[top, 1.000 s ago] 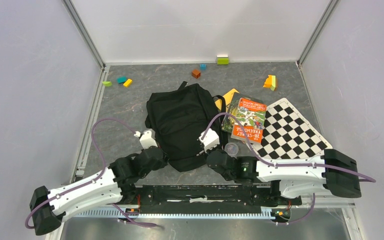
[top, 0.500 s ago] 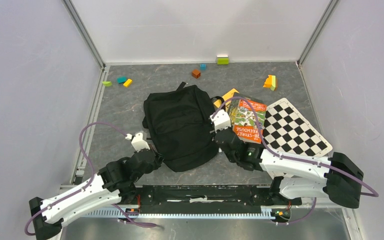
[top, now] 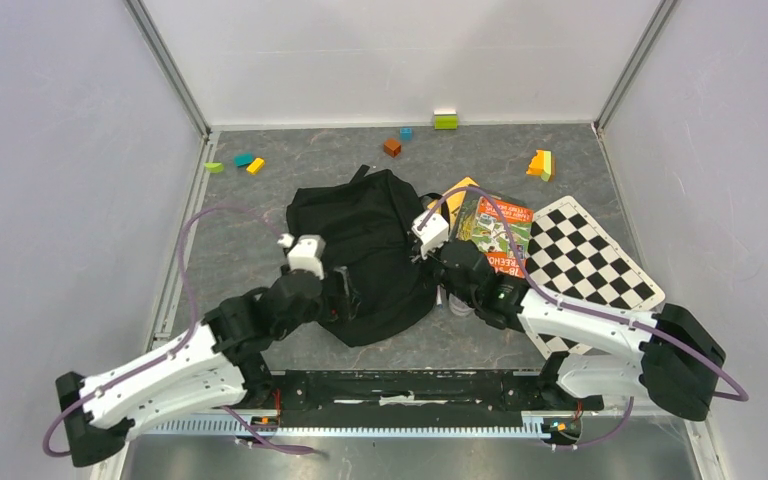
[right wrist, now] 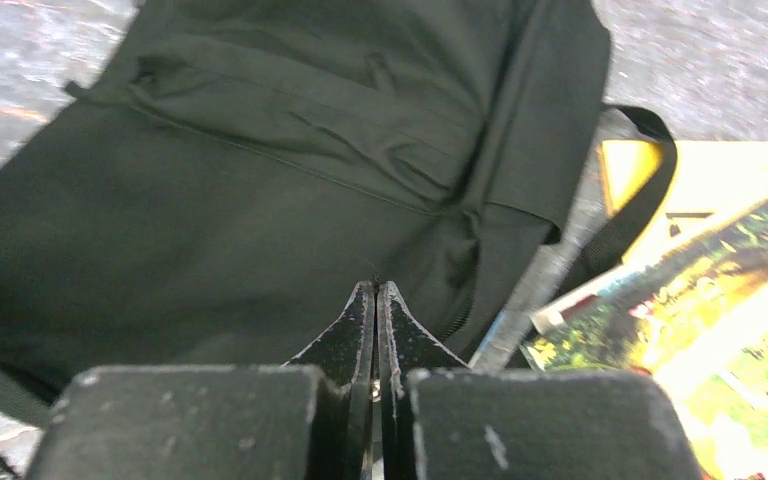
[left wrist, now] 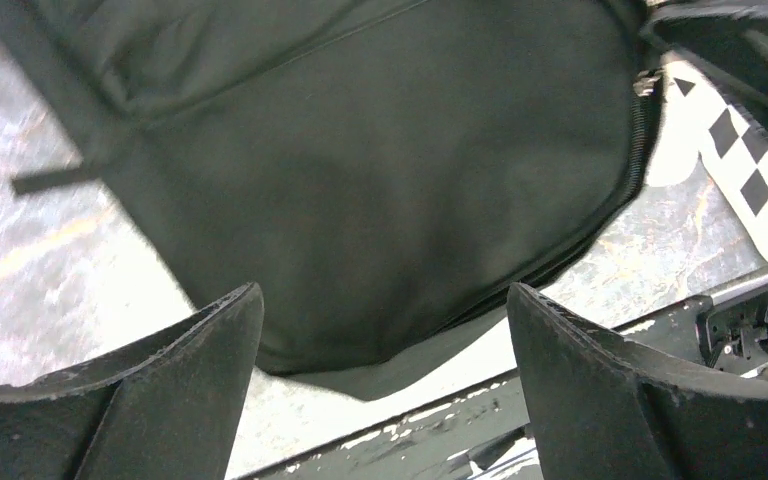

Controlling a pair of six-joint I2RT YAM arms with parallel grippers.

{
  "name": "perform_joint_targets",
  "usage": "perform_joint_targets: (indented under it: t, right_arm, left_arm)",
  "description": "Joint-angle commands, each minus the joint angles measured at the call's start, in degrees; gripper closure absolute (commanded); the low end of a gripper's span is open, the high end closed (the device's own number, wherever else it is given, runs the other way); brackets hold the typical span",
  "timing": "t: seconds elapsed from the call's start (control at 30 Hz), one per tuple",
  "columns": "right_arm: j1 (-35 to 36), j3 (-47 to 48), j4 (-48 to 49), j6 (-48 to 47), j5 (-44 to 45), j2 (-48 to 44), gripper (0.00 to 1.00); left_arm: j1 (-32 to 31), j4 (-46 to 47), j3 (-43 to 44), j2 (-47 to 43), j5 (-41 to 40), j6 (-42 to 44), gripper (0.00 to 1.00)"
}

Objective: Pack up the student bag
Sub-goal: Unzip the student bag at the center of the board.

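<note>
The student bag [top: 360,250] lies flat near the middle of the grey marbled table [top: 250,225]. It is a closed black heap with its top end toward the far wall, where a short loop sticks out.

The left gripper [left wrist: 382,300] is over the bag's near left part. Its fingers [left wrist: 190,360] are spread wide with nothing between them, and the left wrist view shows black fabric and the bag's rounded near edge in the gap.

The right gripper [right wrist: 376,290] is at the bag's right edge. Its two fingers are pressed flat together, and the tip lies against the fabric beside a side seam. I cannot tell whether a pinch of cloth or a zip pull is caught there, because the tip is dark against dark fabric.

Just beside the bag on its right lies a book [top: 500,235] with a colourful cover and an orange band along its near end. A flat yellow sheet [right wrist: 720,170] shows at the bag's far right corner, partly under the book, and a black strap [right wrist: 645,195] of the bag curves across it. Beyond the book, further right of the bag, the checkered board [top: 595,255] lies flat, its near edge hidden under the right arm.

Small toy pieces sit well apart from the bag:
- Past its far end are a brown block [top: 392,147], a blue block [top: 406,132] and a green block [top: 446,121] against the wall.
- Off its far left corner are a green piece [top: 214,167], a teal piece [top: 244,160] and a yellow piece [top: 255,166].
- Off its far right is a yellow wedge [top: 540,165].
</note>
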Motion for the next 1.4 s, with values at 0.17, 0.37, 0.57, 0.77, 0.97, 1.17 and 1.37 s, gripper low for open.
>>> perform_joint_targets:
  t: [0.17,0.37,0.57,0.77,0.97,1.17,1.37]
  right_arm:
    - [-0.05,-4.31,6.04,2.96,-4.96,-3.77,1.0]
    - [-0.05,-7.11,6.14,4.58,-3.5,-7.45,1.0]
    - [-0.03,-7.87,4.73,4.35,-2.8,-8.97,1.0]
    - [-0.05,-8.83,4.77,4.61,-2.44,-9.81,1.0]
    - [-0.05,-9.8,4.78,5.53,-2.68,-10.12,1.0]
    - [-0.05,-10.07,4.95,6.12,-3.18,-10.06,1.0]
    - [-0.05,-10.49,5.01,6.57,-2.94,-10.48,1.0]
  left_arm:
    - [0.27,24.63,6.39,23.09,15.67,19.06,0.04]
    - [0.22,31.74,4.4,28.45,18.46,19.37,0.04]
    - [0.22,34.86,1.55,29.14,18.95,18.48,0.05]
    - [0.22,37.42,-1.12,27.63,16.43,17.96,0.07]
    - [0.29,40.48,-2.49,23.32,15.49,16.41,0.06]
    - [0.24,36.8,-0.53,29.35,15.51,16.42,0.06]
    - [0.27,41.75,-1.34,31.77,20.5,18.5,0.06]
